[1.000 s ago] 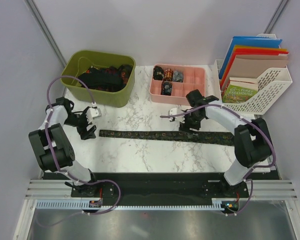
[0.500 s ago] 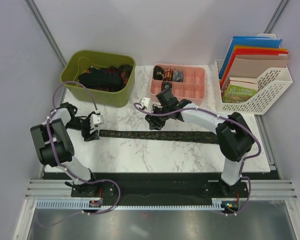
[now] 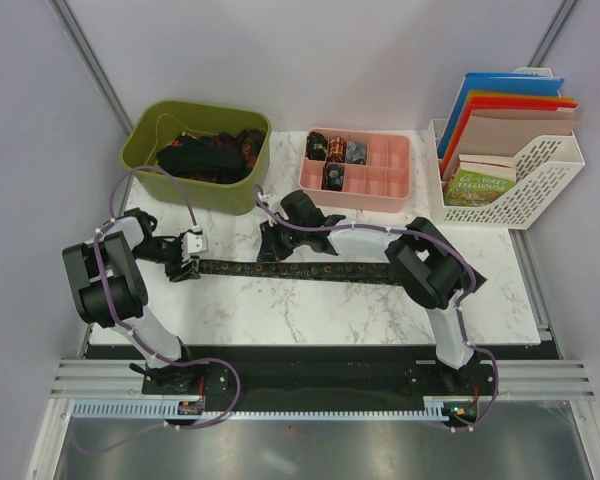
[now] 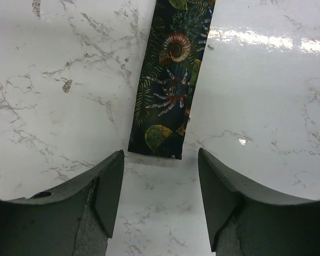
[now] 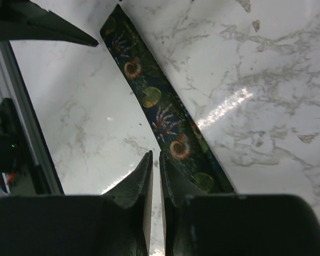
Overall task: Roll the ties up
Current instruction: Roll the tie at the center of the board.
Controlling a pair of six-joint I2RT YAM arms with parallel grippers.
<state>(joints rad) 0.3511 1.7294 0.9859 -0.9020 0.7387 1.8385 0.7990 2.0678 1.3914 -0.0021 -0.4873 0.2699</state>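
On the marble table (image 3: 310,310) one tie (image 3: 330,270) lies flat and unrolled, running crosswise from the left arm's side toward the right, while several rolled ties (image 3: 332,150) sit in the back compartments of the pink tray (image 3: 390,195) and a heap of loose ones fills the green bin (image 3: 195,195). We judge the step in hand to be taking hold of the tie's narrow left end to start the roll. The left gripper (image 3: 185,264) sits at that end with its jaws spread. In its wrist view the square-cut end of the tie (image 4: 168,90) lies just ahead of the gap between the fingertips (image 4: 109,181), centred but not yet between them. The right gripper (image 3: 270,250) hovers low over the same tie a little further along, its fingers nearly pressed together with only a sliver between them. In its own view we see nothing in that sliver, and the tips (image 5: 148,165) sit just beside the tie's near edge rather than on it. To do this well, we would ease the left gripper forward until the cut end is fully inside the jaws, close squarely across the width so neither corner slips out, and keep the fabric straight. The right gripper could serve best as a hold-down on the tie, though whether it touches the cloth now we cannot tell.
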